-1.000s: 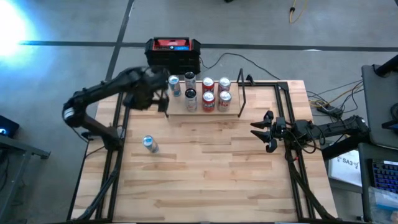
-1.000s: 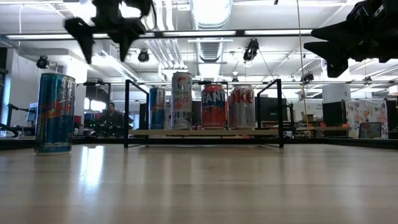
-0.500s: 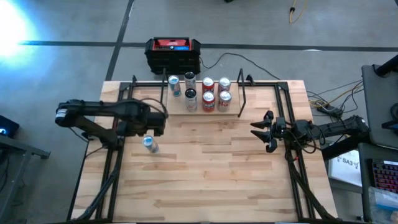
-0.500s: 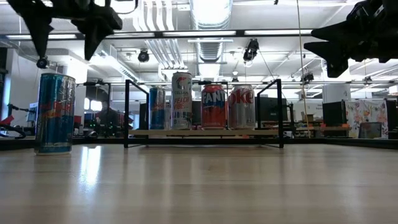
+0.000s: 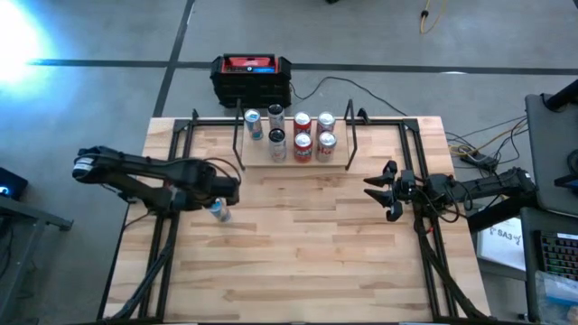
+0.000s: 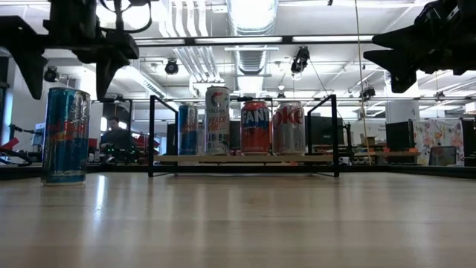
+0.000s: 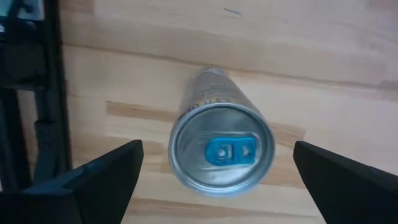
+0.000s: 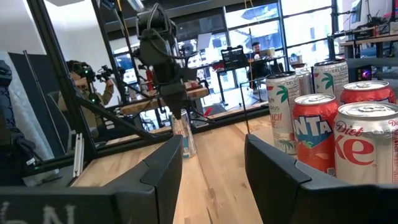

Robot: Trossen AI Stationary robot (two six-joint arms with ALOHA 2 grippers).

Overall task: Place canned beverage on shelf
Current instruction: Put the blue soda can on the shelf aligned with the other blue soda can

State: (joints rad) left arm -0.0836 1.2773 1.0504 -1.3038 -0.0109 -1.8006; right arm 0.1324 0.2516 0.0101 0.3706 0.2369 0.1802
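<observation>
Left gripper point(image 5: 219, 200), having swung from the shelf, is hovering fingers apart above the tall blue aluminium can point(image 7: 221, 149) standing on the tabletop. Light-wood shelf point(image 5: 336, 166) is carrying seven cans. Right gripper point(image 5: 379, 191) is waiting, fingers partly open.

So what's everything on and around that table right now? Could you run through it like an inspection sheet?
Surface: slatted wooden table.
Job's things: blue can standing alone on the table; shelf holding seven cans.
Clutter: nothing seen.
Grippers: left gripper open, straight above the blue can; right gripper partly open, waiting at the right edge.
Cables: black cable behind the table.
Surroundings: black-and-red box; people seated in the room behind.
</observation>
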